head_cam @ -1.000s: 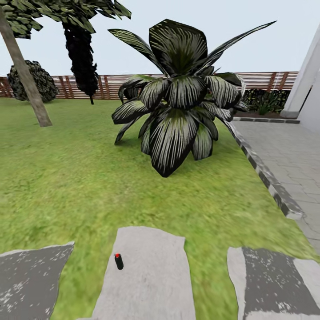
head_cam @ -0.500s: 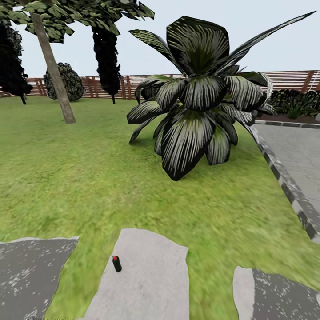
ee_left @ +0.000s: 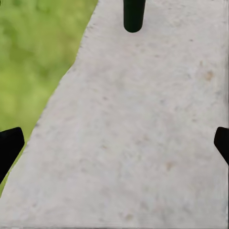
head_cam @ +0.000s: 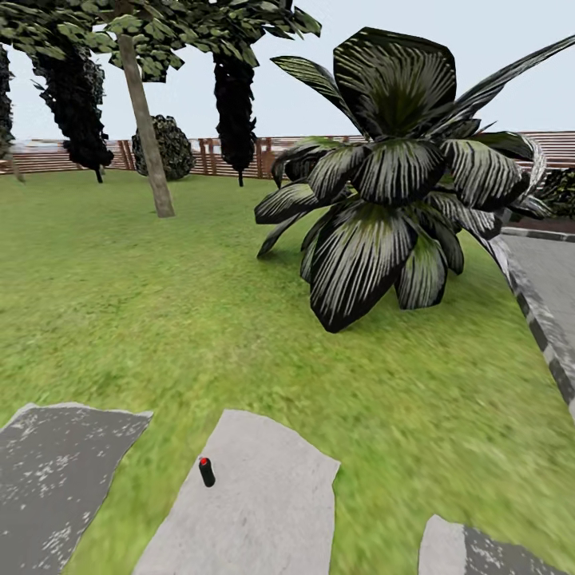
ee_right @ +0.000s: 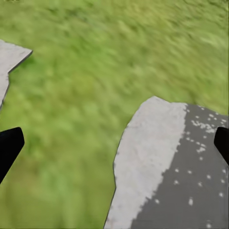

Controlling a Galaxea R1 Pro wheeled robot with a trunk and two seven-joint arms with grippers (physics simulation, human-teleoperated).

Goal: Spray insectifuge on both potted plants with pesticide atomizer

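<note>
- The pesticide atomizer (head_cam: 207,472) stands upright on the middle stepping stone (head_cam: 263,511), near its left edge, red tip upward; its dark lower body (ee_left: 133,14) also shows in the left wrist view.
- It looks like a slim, rigid, light cylinder with a smooth side, so it would likely topple at a nudge and could slip in a loose pinch; a hold across the black body, below the red tip, seems best.
- The left gripper (ee_left: 114,143) is spread wide above the stone, with the atomizer ahead of its fingers, not between them.
- The right gripper (ee_right: 114,143) is also spread wide, over grass and another stepping stone (ee_right: 176,171).
- Farther off, to the right, grows a big striped-leaf bush (head_cam: 391,184); the lawn (head_cam: 120,303) runs back to a slatted fence (head_cam: 239,156).
</note>
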